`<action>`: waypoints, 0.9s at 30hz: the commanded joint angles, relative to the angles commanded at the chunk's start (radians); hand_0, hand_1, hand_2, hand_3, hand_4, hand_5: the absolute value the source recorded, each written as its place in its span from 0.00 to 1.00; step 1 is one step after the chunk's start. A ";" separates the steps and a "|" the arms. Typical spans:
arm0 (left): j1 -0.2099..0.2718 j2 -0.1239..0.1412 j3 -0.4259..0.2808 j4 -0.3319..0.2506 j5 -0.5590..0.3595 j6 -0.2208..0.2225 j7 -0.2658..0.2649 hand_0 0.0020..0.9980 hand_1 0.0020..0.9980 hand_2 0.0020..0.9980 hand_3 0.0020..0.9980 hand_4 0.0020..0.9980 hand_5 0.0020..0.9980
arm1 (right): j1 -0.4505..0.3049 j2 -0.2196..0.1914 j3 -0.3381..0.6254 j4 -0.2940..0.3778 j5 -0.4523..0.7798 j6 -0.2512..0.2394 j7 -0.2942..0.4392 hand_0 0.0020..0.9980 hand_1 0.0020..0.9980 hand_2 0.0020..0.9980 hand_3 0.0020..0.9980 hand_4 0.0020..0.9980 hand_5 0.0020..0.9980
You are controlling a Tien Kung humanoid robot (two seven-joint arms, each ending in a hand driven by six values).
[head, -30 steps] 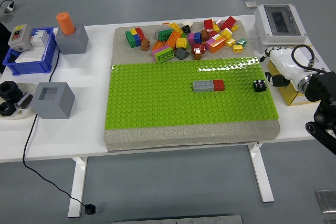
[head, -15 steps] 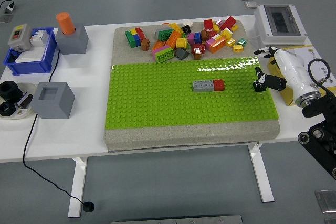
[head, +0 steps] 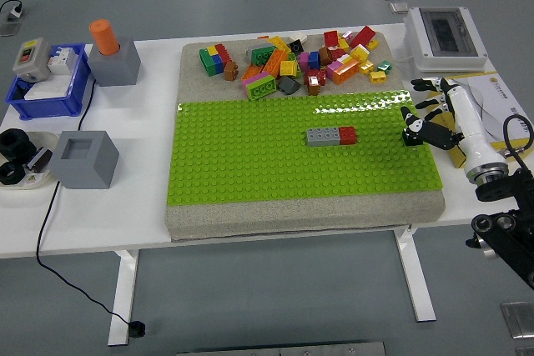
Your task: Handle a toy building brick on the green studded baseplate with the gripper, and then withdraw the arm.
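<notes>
- White bench (head: 125, 206), green studded baseplate (head: 250, 156).
- Right robot hand (head: 430, 118) now raised near black brick (head: 410, 136); fingers spread, grasp unconfirmed.

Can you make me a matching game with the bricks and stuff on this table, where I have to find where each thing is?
Things:
1. grey and red brick row
2. small black brick
3. orange cylinder
4. pile of loose bricks

Places:
A. standing on a grey block at the table's left
B. on the tan mat behind the green baseplate
C. near the middle of the green baseplate
D. at the baseplate's right edge, next to the robot's right hand

Pairs: 1-C, 2-D, 3-A, 4-B
</notes>
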 joint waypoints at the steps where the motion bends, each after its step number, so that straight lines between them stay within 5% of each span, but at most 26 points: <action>1: -0.001 0.000 0.001 0.000 -0.002 0.000 0.000 0.77 0.75 0.70 0.58 1.00 0.80 | -0.002 0.002 0.003 0.003 0.016 -0.004 0.006 0.41 0.53 0.70 0.68 0.70 0.20; 27: -0.005 -0.002 0.000 0.000 -0.001 -0.007 -0.004 0.77 0.76 0.70 0.58 1.00 0.80 | -0.009 0.015 0.007 -0.002 0.037 -0.023 0.020 0.45 0.58 0.71 0.68 0.73 0.24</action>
